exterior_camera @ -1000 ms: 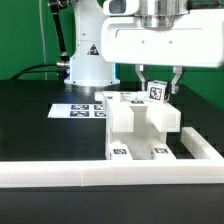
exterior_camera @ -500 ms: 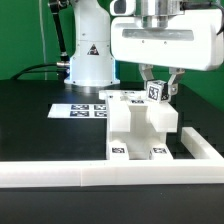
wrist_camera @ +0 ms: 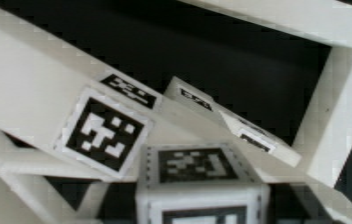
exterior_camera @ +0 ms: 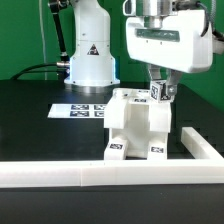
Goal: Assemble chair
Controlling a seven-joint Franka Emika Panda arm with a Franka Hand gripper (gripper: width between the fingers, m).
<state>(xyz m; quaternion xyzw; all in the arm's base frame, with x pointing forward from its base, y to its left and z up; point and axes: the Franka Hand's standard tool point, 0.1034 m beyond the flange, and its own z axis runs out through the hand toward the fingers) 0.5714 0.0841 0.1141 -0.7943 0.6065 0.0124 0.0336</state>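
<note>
The partly built white chair (exterior_camera: 135, 128) stands in the middle of the table, with black-and-white tags on its front faces. My gripper (exterior_camera: 160, 93) hangs over its far right corner in the exterior view. It is shut on a small white square piece with a tag (exterior_camera: 157, 92) that sits at the top of the chair. In the wrist view the same tagged piece (wrist_camera: 198, 182) fills the space between the jaws of my gripper (wrist_camera: 198, 205), and the chair's tagged slabs (wrist_camera: 105, 125) lie close below. Where the piece meets the chair is hidden.
The marker board (exterior_camera: 80, 110) lies flat on the black table behind the chair on the exterior view's left. A long white rail (exterior_camera: 90, 176) runs along the front, with a side arm (exterior_camera: 205, 146) on the exterior view's right. The robot base (exterior_camera: 88, 55) stands behind.
My hand has turned about its vertical axis with the tagged piece in its grip and now shows a narrower face. The chair has turned slightly with it and looks narrower.
</note>
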